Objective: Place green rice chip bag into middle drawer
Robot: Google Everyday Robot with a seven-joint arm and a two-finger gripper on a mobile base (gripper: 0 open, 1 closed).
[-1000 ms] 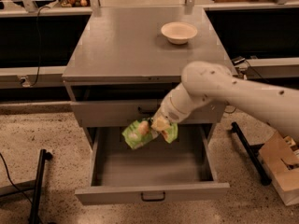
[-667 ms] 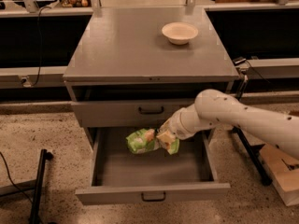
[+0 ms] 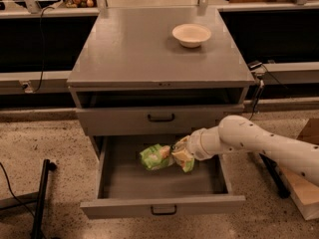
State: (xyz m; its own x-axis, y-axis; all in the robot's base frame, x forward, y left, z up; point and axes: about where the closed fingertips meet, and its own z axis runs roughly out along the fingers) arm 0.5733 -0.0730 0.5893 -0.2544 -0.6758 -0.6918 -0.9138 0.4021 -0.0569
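Observation:
The green rice chip bag (image 3: pixel 156 157) is a crinkly bright-green bag, low inside the open middle drawer (image 3: pixel 162 204), towards its back. My gripper (image 3: pixel 180 154) reaches in from the right on the white arm (image 3: pixel 259 146) and is at the bag's middle, touching it. The bag looks held there, with its left part hanging close to the drawer floor. The drawer is pulled fully out; its dark handle (image 3: pixel 163 211) faces front.
A cream bowl (image 3: pixel 191 34) stands on the cabinet top (image 3: pixel 144 49). The shut grey drawer front above (image 3: pixel 160 118) overhangs the back of the open drawer. A black stand leg (image 3: pixel 42 195) is at the left, a cardboard box (image 3: pixel 306 183) at the right.
The arm has lowered and pushed further into the drawer, carrying the bag down from above the drawer opening to near its floor.

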